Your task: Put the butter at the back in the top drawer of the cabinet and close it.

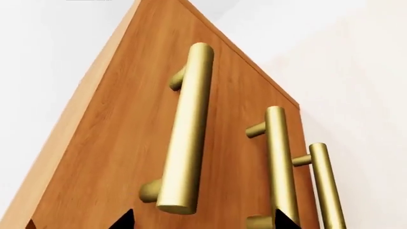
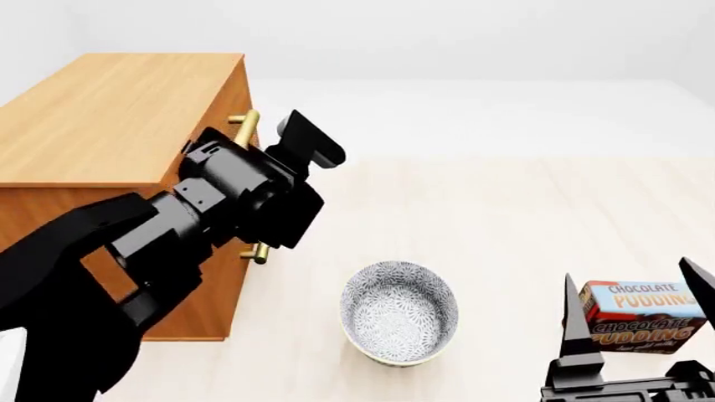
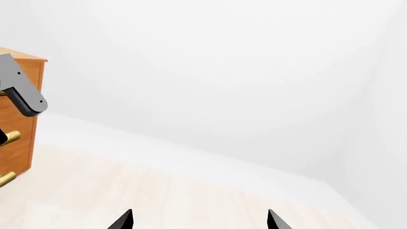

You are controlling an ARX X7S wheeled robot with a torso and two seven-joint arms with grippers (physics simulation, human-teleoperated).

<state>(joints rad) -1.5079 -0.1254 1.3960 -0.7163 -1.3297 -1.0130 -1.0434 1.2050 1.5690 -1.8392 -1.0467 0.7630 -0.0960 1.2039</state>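
Observation:
The butter is out of view. The cabinet (image 2: 112, 109) stands at the left of the head view, its three drawers flush and shut. My left arm (image 2: 240, 197) reaches to the drawer fronts beside the top drawer's brass handle (image 2: 246, 130). In the left wrist view the left gripper (image 1: 207, 222) is open. The end of the nearest handle (image 1: 188, 129) lies between its fingertips (image 1: 127, 220), with no contact showing. The right gripper (image 2: 637, 306) is open low at the right, over the pudding box. The right wrist view shows nothing between the fingers of this gripper (image 3: 198, 222).
A patterned bowl (image 2: 399, 311) sits on the pale floor in front of the cabinet. A brown-and-blue chocolate pudding box (image 2: 642, 318) lies at the lower right. Two more brass handles (image 1: 279, 162) recede along the cabinet front. White walls stand behind.

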